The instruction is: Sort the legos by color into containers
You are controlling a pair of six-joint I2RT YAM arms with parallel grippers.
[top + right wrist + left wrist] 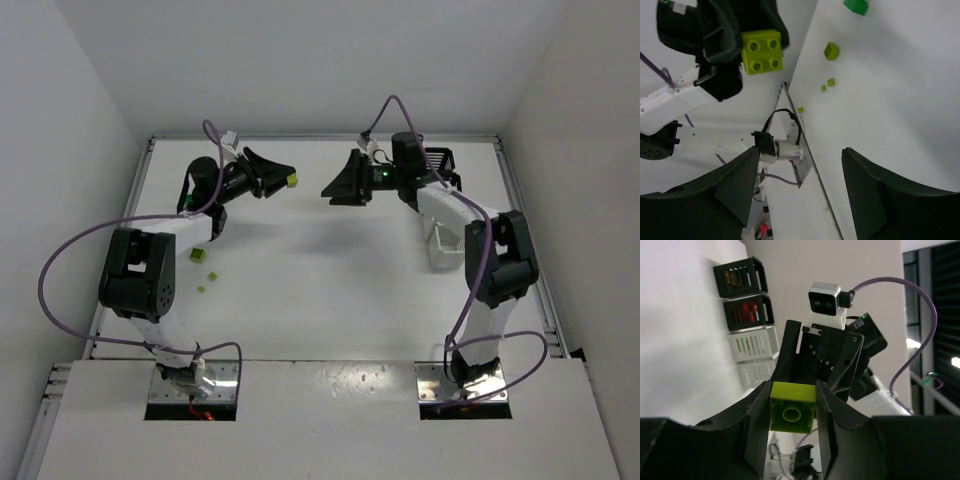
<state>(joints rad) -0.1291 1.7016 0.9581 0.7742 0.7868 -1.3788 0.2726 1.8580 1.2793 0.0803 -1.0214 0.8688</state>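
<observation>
My left gripper (285, 180) is raised above the table and shut on a lime-yellow lego (291, 180), which sits square between the jaws in the left wrist view (792, 407). My right gripper (330, 188) is open and empty, also in the air. It faces the left gripper from a short gap away. The right wrist view shows the held lego (761, 51) ahead of its spread fingers (735, 185). Four containers stand in a row at the right: two black (740, 277) (747, 311) and two white (754, 342) (757, 371). The right arm partly hides them in the top view (443, 248).
Loose lime-yellow legos (197, 255) (212, 275) (201, 289) lie on the table by the left arm. The right wrist view shows them (831, 50) with a green one (856, 5). White walls enclose the table on three sides. A purple cable (60, 270) loops off each arm.
</observation>
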